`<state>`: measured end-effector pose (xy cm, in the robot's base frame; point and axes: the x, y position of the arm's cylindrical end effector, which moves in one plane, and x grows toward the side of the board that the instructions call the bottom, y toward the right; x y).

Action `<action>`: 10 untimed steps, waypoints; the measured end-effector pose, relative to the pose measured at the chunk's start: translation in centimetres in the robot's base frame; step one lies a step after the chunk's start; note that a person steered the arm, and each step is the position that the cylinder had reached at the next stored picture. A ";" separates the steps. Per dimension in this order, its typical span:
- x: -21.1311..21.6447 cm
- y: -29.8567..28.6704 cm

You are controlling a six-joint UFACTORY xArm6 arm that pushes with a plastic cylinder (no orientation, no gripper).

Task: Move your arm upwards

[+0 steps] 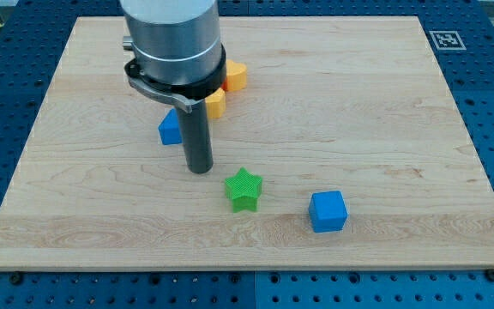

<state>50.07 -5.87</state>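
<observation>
Pale wooden board (pixel 384 103) lay on a blue perforated bench, and my tip (pixel 199 170) rested on it just left of centre, a bare rod holding nothing. It stood between the partly hidden blue block (pixel 169 129) at its upper left and the green star (pixel 244 189) at its lower right, touching neither. Two orange blocks (pixel 235 75) sat behind my arm near the frame's top, so going upwards looked likely to brush them, while the blue cube (pixel 328 211) at lower right was well clear.

green star (pixel 244 189), blue cube (pixel 328 211), pale wooden board (pixel 358 112)
</observation>
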 end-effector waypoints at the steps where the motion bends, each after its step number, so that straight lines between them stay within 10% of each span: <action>1: 1.3 3.1; 5: 3.6 6.5; 10: -6.6 4.8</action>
